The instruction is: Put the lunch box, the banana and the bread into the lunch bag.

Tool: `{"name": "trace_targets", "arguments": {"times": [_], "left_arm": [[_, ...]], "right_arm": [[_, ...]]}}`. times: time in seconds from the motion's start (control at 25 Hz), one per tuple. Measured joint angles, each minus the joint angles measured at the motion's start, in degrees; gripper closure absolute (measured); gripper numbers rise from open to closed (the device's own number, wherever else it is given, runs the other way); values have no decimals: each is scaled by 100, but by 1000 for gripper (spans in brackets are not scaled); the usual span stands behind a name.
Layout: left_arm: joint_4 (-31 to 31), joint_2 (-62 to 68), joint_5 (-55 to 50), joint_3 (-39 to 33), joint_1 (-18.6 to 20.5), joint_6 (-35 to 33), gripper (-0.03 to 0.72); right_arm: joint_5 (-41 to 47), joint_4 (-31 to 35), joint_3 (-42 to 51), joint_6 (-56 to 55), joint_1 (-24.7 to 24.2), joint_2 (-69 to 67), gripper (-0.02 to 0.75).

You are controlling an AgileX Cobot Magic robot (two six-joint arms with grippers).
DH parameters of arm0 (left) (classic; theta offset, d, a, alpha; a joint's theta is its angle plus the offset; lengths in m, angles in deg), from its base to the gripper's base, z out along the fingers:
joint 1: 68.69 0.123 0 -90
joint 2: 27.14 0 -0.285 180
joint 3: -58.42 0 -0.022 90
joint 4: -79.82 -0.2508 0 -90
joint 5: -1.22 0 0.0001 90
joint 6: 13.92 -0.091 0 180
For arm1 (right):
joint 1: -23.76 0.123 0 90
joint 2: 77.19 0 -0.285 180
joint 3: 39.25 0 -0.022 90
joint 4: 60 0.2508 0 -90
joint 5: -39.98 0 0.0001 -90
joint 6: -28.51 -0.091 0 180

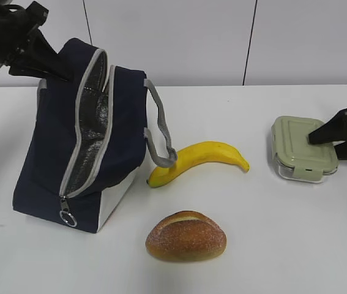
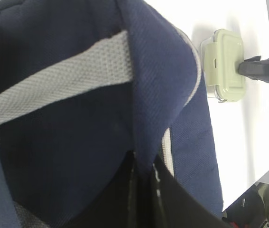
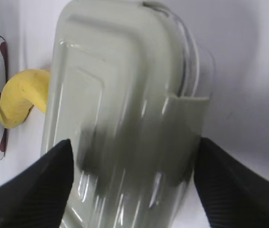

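The navy lunch bag (image 1: 44,165) stands at the left of the table, tilted, its zipper open and silver lining showing. My left gripper (image 1: 63,73) is shut on the bag's top fabric edge (image 2: 146,164) and holds the flap up. The banana (image 1: 204,156) lies in the middle. In front of it sits the bread (image 1: 185,236). At the right, the green-lidded lunch box (image 1: 302,150) rests on the table. My right gripper (image 1: 338,142) stands open over it, one finger on each side of the lid (image 3: 132,156).
A grey strap handle (image 1: 161,141) of the bag hangs over the banana's left end. The zipper's ring pull (image 1: 67,215) dangles at the bag's lower front. White tabletop (image 1: 283,245) lies between the bread and the lunch box. A wall stands behind.
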Motion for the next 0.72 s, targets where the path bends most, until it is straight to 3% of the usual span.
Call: {"name": "trace_targets", "arguments": {"times": [0.36, 0.56, 0.72], "left_arm": [[-58, 0, 0, 0, 0, 0, 705], [-81, 0, 0, 0, 0, 0, 704], [-81, 0, 0, 0, 0, 0, 704]], "right_arm": [[7, 87, 0, -44, 64, -97, 177], [95, 109, -12, -284, 64, -97, 299], [171, 109, -12, -383, 64, -97, 331]]}}
